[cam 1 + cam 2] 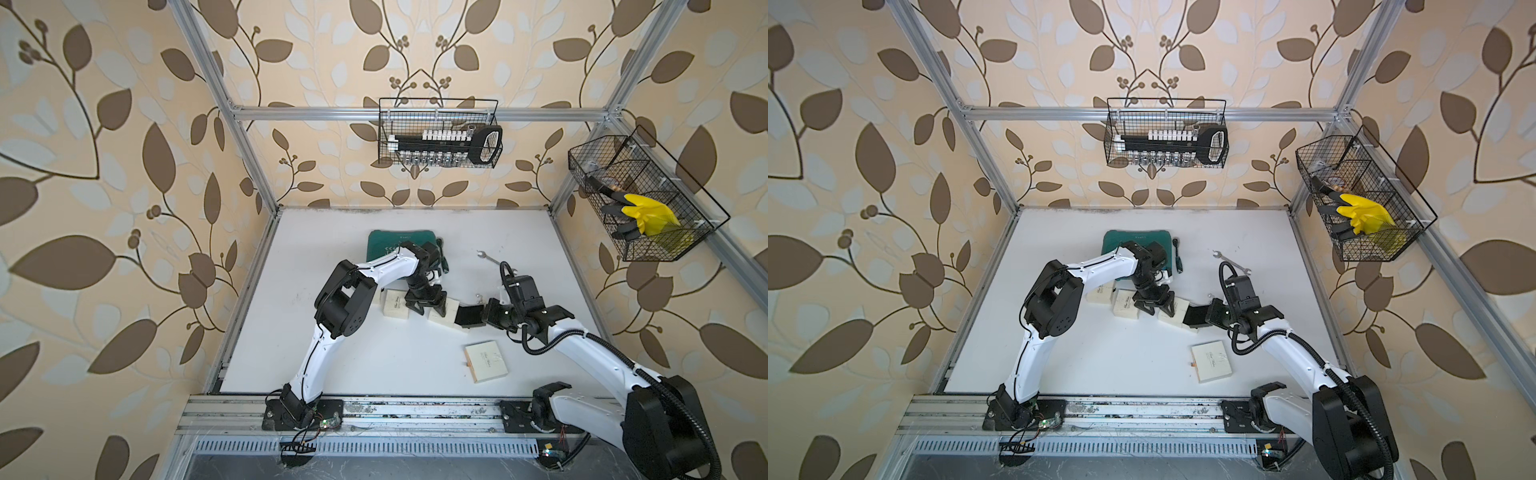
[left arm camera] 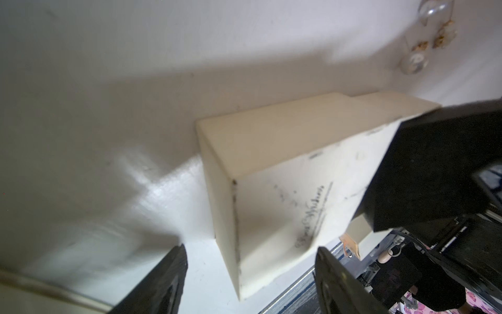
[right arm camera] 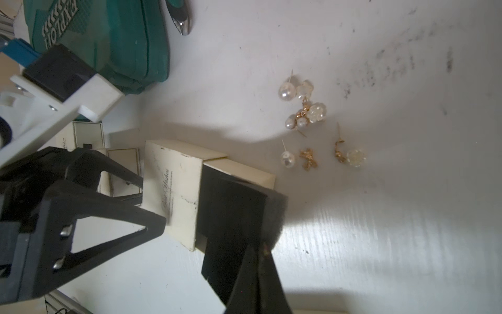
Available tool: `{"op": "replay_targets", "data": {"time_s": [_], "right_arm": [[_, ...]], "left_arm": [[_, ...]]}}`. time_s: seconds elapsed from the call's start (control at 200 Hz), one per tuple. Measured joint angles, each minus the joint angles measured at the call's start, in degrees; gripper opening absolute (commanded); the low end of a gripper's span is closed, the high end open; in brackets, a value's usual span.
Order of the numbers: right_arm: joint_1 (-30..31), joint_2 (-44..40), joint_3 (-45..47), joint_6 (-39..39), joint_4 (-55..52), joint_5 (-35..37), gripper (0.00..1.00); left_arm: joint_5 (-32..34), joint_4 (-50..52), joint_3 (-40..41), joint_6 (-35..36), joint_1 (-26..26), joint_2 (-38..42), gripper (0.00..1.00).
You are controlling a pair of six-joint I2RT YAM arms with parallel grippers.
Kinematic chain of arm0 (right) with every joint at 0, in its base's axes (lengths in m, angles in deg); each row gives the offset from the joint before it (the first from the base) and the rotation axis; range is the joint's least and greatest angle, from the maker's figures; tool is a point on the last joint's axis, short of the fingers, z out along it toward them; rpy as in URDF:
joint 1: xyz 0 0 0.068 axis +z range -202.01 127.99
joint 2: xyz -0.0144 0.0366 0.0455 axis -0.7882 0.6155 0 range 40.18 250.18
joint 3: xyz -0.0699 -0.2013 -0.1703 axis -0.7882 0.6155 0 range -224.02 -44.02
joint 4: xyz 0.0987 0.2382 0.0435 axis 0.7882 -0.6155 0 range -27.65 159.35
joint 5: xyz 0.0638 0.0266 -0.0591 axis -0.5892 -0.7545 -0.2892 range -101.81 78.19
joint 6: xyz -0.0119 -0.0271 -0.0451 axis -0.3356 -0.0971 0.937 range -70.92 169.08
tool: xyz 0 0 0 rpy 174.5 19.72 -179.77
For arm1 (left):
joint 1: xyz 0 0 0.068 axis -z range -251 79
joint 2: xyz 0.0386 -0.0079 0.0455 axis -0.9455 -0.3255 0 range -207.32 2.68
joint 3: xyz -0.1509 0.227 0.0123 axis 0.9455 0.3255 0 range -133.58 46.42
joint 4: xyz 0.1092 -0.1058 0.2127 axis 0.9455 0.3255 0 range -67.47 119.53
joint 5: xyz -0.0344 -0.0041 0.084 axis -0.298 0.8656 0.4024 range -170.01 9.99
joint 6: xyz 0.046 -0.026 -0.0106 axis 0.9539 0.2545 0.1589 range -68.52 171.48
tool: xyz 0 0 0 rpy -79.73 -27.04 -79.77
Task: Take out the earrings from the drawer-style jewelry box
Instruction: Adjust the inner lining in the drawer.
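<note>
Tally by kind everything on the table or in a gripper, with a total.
cream boxes: 4
earrings: about 6, some tangled together
wrench: 1
green pouch: 1
dark pen-like tool: 1
black foam insert: 1
Total: about 14

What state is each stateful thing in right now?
jewelry box drawer: pulled partly out of its sleeve.
right gripper: shut on the black insert.
left gripper: open, at the sleeve.
earrings: out, loose on the table.
front cream box: shut, lying flat.
</note>
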Motion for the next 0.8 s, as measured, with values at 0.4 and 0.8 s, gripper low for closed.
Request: {"op": "replay_targets", "data": {"time_s": [0.4,0.8], "right_arm": [[2.7,2.4,-0.3,-0.8,2.3,6.2,0.06],[11.1,9.7,-4.0,0.5,4.9,8.6,0.11]], "left_arm": [[-8.1,-0.4,0.1,1.0,0.0,0.0,0.76],[-9.9,-0.5,0.5,1.2,0.0,0.0,0.76]]}}
